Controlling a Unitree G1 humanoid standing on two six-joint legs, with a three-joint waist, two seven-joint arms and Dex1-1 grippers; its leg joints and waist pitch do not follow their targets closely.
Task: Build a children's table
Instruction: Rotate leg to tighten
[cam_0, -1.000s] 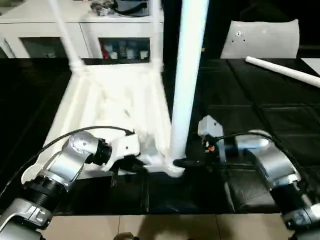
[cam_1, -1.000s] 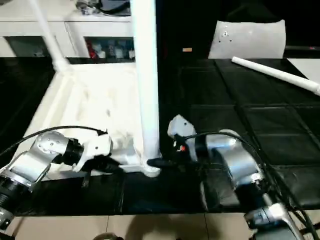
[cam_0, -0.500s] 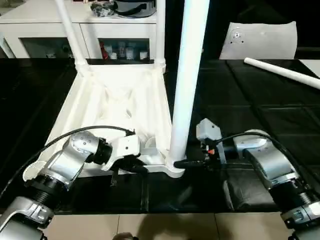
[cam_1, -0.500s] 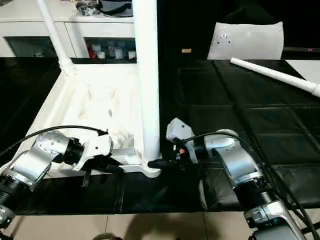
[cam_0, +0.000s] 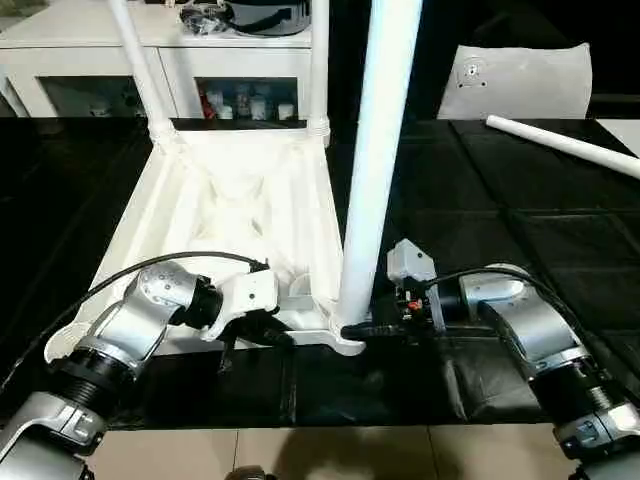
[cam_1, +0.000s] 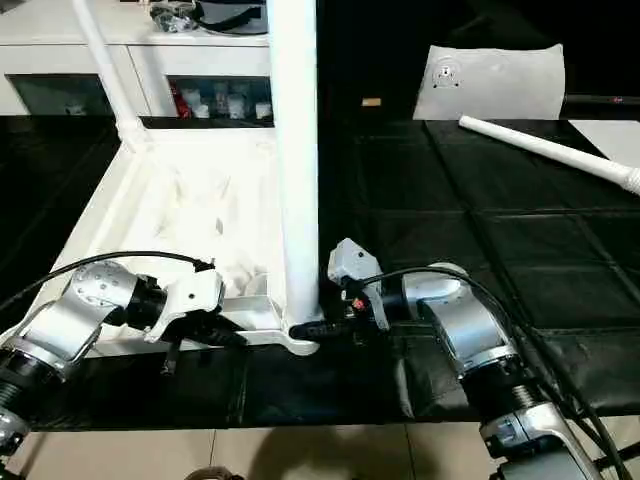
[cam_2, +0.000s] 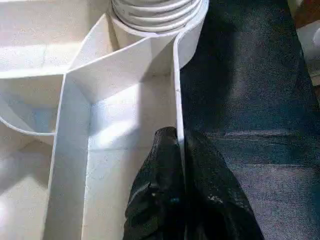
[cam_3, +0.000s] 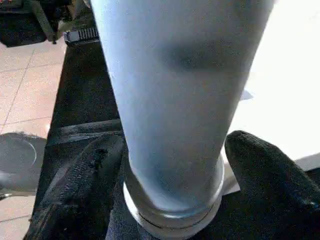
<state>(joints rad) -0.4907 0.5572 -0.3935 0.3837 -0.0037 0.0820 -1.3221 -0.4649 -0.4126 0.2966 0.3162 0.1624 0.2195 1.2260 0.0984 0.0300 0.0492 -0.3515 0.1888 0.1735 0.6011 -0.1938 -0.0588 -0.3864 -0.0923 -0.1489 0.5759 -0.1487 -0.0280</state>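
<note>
While the top (cam_0: 240, 220), at frame centre, is pinched at its near rim by the left gripper (cam_2: 178, 150), the near-right leg (cam_0: 375, 170) is straddled loosely by the right gripper (cam_3: 170, 165); seating should be kept plumb.

A black quilted surface (cam_0: 520, 230) covers the work area, with tan floor tiles (cam_0: 330, 455) along its near edge. Behind it stands a white cabinet (cam_0: 120, 60) with glass doors, and a flat white sheet (cam_0: 520, 85) leans at the back.
</note>
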